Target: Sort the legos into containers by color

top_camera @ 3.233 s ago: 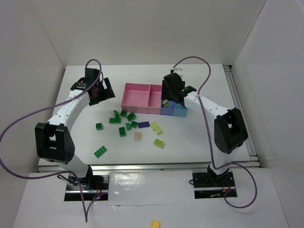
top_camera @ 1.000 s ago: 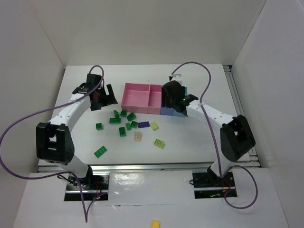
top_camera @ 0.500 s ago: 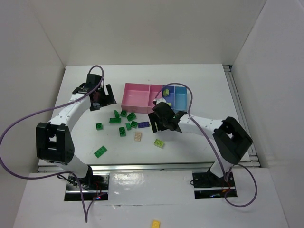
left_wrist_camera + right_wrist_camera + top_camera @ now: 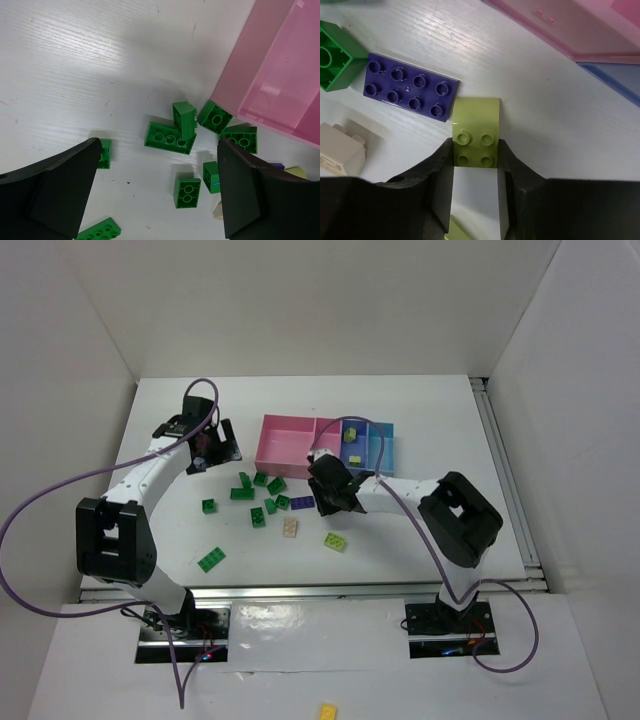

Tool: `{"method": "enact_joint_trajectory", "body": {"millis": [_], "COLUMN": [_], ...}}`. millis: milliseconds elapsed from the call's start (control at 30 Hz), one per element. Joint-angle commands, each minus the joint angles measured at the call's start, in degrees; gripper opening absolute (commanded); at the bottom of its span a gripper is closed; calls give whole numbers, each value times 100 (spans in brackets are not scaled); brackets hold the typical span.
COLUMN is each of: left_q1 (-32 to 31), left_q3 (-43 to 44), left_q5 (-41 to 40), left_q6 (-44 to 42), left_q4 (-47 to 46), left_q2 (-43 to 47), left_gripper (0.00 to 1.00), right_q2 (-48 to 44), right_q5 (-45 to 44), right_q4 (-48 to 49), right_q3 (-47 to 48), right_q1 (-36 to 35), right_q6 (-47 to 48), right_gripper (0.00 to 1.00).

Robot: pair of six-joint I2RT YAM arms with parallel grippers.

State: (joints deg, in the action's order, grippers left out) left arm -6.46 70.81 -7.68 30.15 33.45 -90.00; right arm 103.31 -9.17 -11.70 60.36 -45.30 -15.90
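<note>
My right gripper (image 4: 475,155) is down on the table, shut on a pale yellow-green lego (image 4: 475,131) that lies studs-up beside a dark purple plate (image 4: 410,93). In the top view the right gripper (image 4: 326,500) hides that brick, just in front of the containers (image 4: 285,452). Two yellow-green bricks (image 4: 352,437) lie in the blue compartments (image 4: 381,448). My left gripper (image 4: 214,445) hovers open to the left of the pink tray; under it lies a cluster of green legos (image 4: 170,137). Nothing is between its fingers.
Green bricks (image 4: 258,487) lie scattered at mid-table, with a beige one (image 4: 290,527), another yellow-green one (image 4: 335,541) and single green ones (image 4: 211,559) nearer the front. A green brick (image 4: 335,55) and the beige brick (image 4: 340,150) flank the purple plate. White walls enclose the table.
My right arm swung from the blue compartments down to the table and its jaws closed on the yellow-green brick. The left arm has hardly moved.
</note>
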Motion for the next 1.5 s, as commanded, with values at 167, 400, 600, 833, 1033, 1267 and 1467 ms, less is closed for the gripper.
{"method": "enact_joint_trajectory", "body": {"millis": [167, 400, 600, 833, 1033, 1267, 1467], "left_q1": [31, 31, 31, 31, 31, 31, 31], "left_q3": [179, 179, 179, 179, 232, 179, 179], "left_q5": [-313, -313, -155, -40, -40, 12, 65], "left_q6": [-88, 79, 131, 79, 26, 26, 26], "left_q4": [170, 170, 170, 170, 170, 170, 170], "left_q2": [105, 105, 158, 158, 158, 158, 158], "left_gripper": [99, 99, 99, 99, 99, 99, 99], "right_q2": [-1260, -998, -189, -995, -2270, -2289, -1604], "right_q5": [-1314, -1359, -1211, -1263, -282, 99, -102], "right_q4": [-578, -710, -649, -596, -535, -1123, -1185], "right_q3": [459, 1074, 1803, 1234, -435, -1017, -1017], "right_q1": [107, 1022, 1462, 1129, -89, -1182, -1236], "right_q6": [-325, -510, -431, -264, -19, -18, 52], "right_gripper": [27, 31, 63, 82, 84, 89, 90]}}
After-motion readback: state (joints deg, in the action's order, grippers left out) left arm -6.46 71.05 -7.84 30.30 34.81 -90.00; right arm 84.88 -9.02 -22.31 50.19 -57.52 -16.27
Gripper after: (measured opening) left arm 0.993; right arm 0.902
